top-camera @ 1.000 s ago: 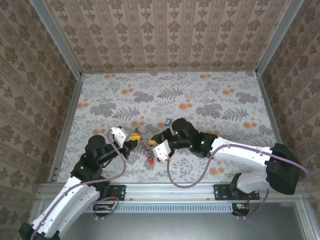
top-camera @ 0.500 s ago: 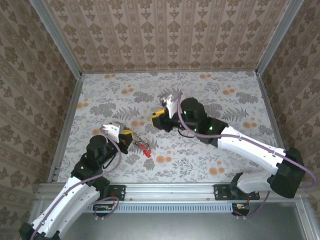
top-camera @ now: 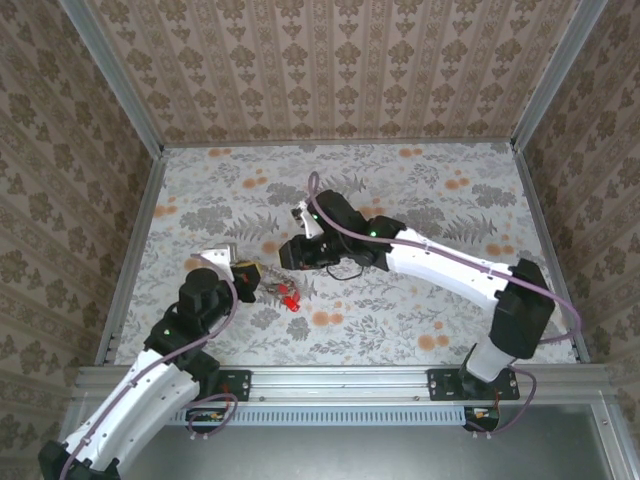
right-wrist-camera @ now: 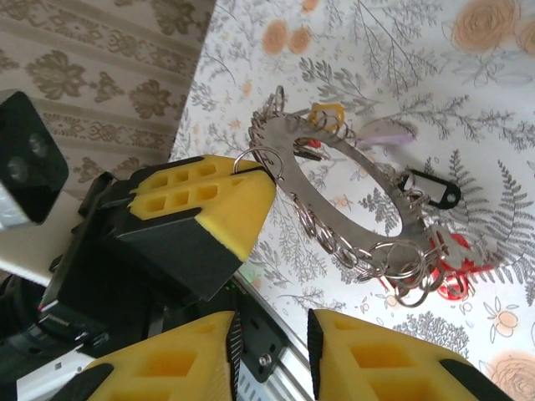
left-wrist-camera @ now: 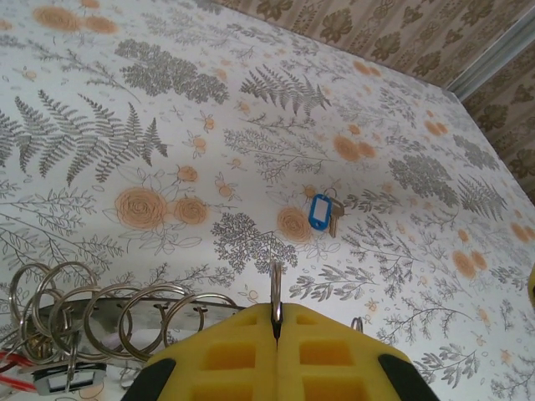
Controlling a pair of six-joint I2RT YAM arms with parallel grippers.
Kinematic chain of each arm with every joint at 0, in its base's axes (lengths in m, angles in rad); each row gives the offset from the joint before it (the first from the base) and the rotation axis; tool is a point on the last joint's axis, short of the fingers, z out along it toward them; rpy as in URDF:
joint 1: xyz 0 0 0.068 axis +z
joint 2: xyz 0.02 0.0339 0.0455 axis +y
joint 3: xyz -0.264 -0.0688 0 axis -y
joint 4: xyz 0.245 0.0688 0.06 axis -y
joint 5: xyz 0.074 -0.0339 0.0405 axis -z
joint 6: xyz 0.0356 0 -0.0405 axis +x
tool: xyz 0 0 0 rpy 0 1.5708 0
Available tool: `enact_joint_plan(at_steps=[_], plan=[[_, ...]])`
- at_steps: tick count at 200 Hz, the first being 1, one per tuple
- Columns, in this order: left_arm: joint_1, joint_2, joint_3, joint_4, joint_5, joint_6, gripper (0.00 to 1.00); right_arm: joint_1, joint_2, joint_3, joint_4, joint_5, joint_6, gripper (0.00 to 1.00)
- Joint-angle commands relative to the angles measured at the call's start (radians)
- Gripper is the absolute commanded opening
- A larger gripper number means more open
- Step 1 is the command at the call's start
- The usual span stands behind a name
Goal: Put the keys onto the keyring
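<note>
1. The left gripper [top-camera: 252,281] is over the near left part of the tabletop [top-camera: 420,185]. Its yellow fingers [left-wrist-camera: 276,355] are pressed together, clamped on the keyring [top-camera: 276,285] by one of the thin wire loops [left-wrist-camera: 275,291] at the keyring's left end.
2. In the right wrist view the keyring [right-wrist-camera: 372,177] is a flat metal band strung with many small wire loops, running from the left gripper [right-wrist-camera: 251,180] towards the right.
3. Keys hang from those loops: a yellow tag [right-wrist-camera: 326,113], a black tag [right-wrist-camera: 428,189] and red tags [right-wrist-camera: 451,280]. In the top view the red tags [top-camera: 292,302] hang above the tabletop at the right end of the keyring.
4. The right gripper [top-camera: 297,252] is near the keyring, on the side towards the far edge. Its fingers [right-wrist-camera: 376,359] stand apart with nothing between them.
5. A blue-tagged key [left-wrist-camera: 319,210] lies alone on the tabletop, well apart from the keyring, towards the far edge.
</note>
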Motion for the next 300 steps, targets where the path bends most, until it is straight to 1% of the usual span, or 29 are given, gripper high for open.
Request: enact_joint_plan(at_steps=[1, 21, 61, 125, 187, 230, 253, 267, 300], plan=[[-0.007, 0.024, 0.063, 0.041, 0.01, -0.064, 0.0, 0.0, 0.043, 0.065, -0.111, -0.046, 0.018, 0.31], [-0.008, 0.045, 0.069, 0.06, 0.031, -0.084, 0.0, 0.0, 0.085, 0.101, -0.153, -0.039, 0.008, 0.3], [-0.008, 0.052, 0.073, 0.104, 0.036, -0.14, 0.0, -0.006, 0.129, 0.116, -0.162, -0.023, 0.013, 0.29], [-0.009, 0.093, 0.072, 0.149, 0.067, -0.197, 0.0, -0.008, 0.14, 0.118, -0.114, -0.044, 0.017, 0.26], [-0.009, 0.106, 0.069, 0.191, 0.073, -0.237, 0.0, -0.014, 0.14, 0.09, -0.089, -0.004, 0.043, 0.28], [-0.009, 0.107, 0.057, 0.211, 0.088, -0.271, 0.0, -0.024, 0.125, 0.029, 0.057, 0.008, 0.091, 0.28], [-0.009, 0.11, 0.049, 0.223, 0.093, -0.291, 0.0, -0.027, 0.128, 0.014, 0.074, 0.036, 0.112, 0.28], [-0.009, 0.111, 0.049, 0.225, 0.094, -0.292, 0.0, -0.026, 0.126, 0.003, 0.081, 0.053, 0.122, 0.31], [-0.011, 0.115, 0.044, 0.235, 0.092, -0.295, 0.0, -0.028, 0.119, -0.03, 0.134, 0.07, 0.132, 0.32]])
